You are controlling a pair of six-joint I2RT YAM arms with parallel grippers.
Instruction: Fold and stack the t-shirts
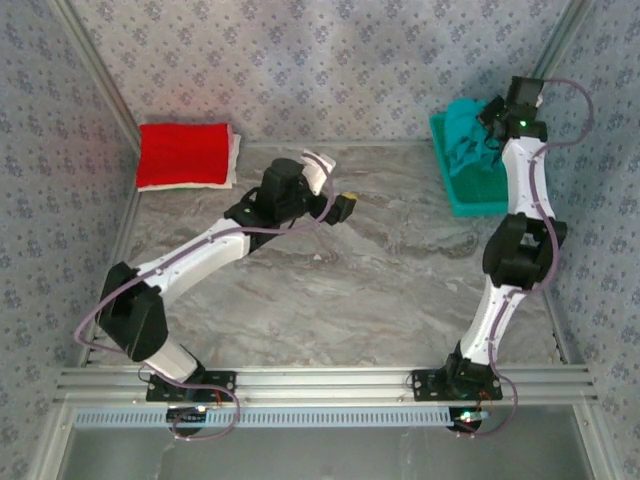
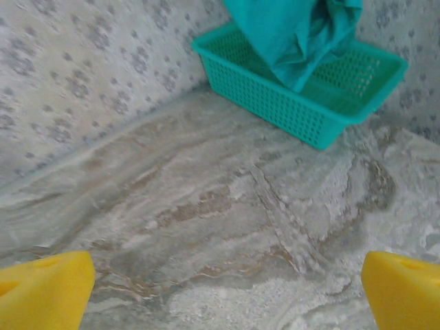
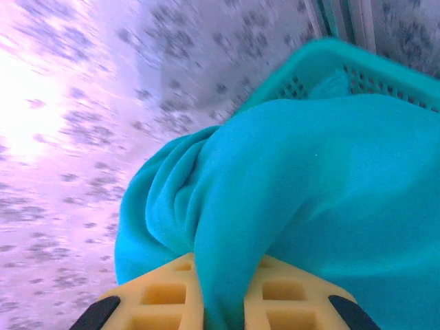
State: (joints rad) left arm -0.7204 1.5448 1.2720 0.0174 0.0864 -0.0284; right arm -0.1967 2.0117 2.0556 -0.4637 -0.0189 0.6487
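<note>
A teal t-shirt (image 1: 468,135) is bunched over the teal mesh basket (image 1: 478,195) at the back right. My right gripper (image 1: 497,125) is shut on a fold of it. In the right wrist view the teal cloth (image 3: 295,192) is pinched between the yellow fingers (image 3: 155,302) of the right gripper (image 3: 223,309). The left wrist view has the teal shirt (image 2: 295,34) hanging above the basket (image 2: 302,103). A folded red t-shirt (image 1: 183,153) lies on a white one (image 1: 233,160) at the back left. My left gripper (image 1: 335,190) hovers open over the table's middle, nothing between its yellow fingertips (image 2: 45,289).
Patterned walls close in the grey marbled table (image 1: 380,290) at the back and both sides. The basket rim (image 3: 323,58) sits close to the back right corner. A metal rail (image 1: 320,380) runs along the near edge by the arm bases.
</note>
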